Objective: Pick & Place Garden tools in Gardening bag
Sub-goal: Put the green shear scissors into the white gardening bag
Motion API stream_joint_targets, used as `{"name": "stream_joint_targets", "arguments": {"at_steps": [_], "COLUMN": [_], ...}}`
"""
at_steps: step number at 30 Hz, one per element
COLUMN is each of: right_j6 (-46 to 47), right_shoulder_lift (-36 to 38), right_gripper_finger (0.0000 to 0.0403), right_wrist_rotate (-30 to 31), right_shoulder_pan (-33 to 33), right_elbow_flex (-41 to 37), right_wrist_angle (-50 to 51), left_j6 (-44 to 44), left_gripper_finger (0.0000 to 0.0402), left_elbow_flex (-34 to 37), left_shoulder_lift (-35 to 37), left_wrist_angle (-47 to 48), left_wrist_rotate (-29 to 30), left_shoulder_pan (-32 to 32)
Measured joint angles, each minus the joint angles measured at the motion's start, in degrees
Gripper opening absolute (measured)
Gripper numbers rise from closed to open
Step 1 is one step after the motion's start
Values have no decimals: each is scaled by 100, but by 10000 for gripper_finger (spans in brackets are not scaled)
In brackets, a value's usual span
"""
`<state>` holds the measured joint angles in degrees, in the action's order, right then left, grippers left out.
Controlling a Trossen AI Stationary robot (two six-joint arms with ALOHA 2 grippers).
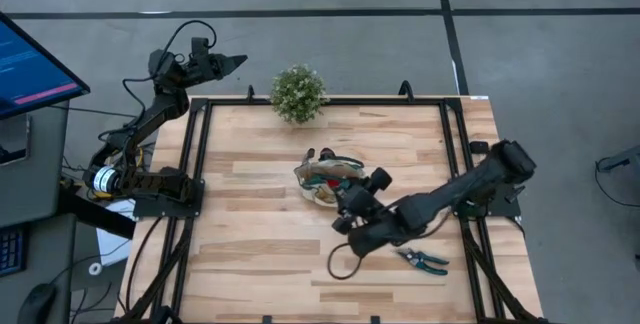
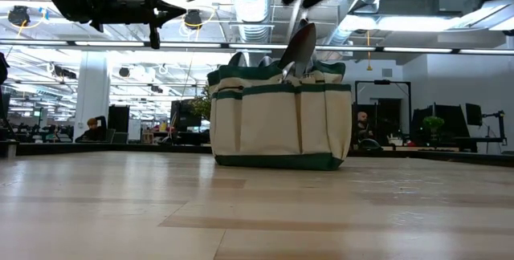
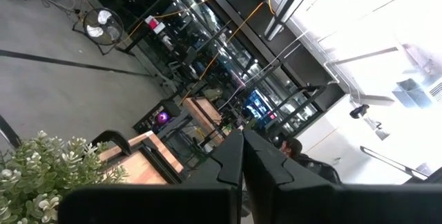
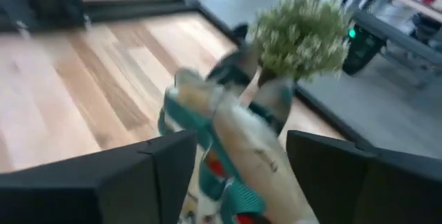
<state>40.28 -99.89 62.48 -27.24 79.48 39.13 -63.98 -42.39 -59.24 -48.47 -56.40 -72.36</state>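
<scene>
Counter point(image 1: 260, 254): gardening bag point(image 1: 327, 178) mostly loaded — I've right tool point(image 4: 231, 158) open over it; shears point(image 1: 422, 259) left; left tool point(image 1: 236, 62) closed, parked.

The bag point(image 1: 325, 176) stands mid-table, with the right arm point(image 1: 440, 199) slanting across from the right edge. The plant point(image 1: 298, 93) blocks the far edge. The left and near parts of the table point(image 1: 250, 264) lie open.

Potted plant point(image 1: 298, 93) at table point(image 1: 260, 264) far edge; monitor point(image 1: 30, 64) beside.

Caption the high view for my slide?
Right claw open over the bag, shears left on the table.
</scene>
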Motion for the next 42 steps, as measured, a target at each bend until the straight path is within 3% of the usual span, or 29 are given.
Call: {"name": "stream_joint_targets", "arguments": {"at_steps": [4, 7, 9, 15, 19, 26, 31, 42], "right_j6": [-564, -868, -536, 1664, 2170, 3262, 3505, 3738], "right_shoulder_lift": [606, 1035, 1263, 1441, 1440, 1435, 1432, 1431], "right_gripper_finger": [234, 234, 230, 211, 212, 263, 298, 308], "right_wrist_rotate": [-131, -849, -1618, -4298, -5413, -6078, -6200, -7309], "right_shoulder_pan": [-107, -129, -119, -247, -654, -1334, -1619, -1910], "right_elbow_flex": [2, 7, 7, 7, -127, -566, -1130, -2396], "right_wrist_angle": [-57, 68, 557, 2939, 3450, 3365, 2654, 1392], "left_j6": [-20, -99, -127, -252, -252, -244, -235, -250], "left_gripper_finger": [8, 8, 8, 8, 8, 8, 8, 8], "left_elbow_flex": [0, 0, 0, 0, 0, 0, 0, 0], "left_shoulder_lift": [0, 0, 0, 0, 0, 0, 0, 0], "left_wrist_angle": [-1, -2, 0, -2, -2, -2, -4, -3], "left_wrist_rotate": [-2, -2, -19, -107, -109, -109, -109, -119], "left_shoulder_pan": [1, 0, 0, 2, 0, 2, 1, 0]}}
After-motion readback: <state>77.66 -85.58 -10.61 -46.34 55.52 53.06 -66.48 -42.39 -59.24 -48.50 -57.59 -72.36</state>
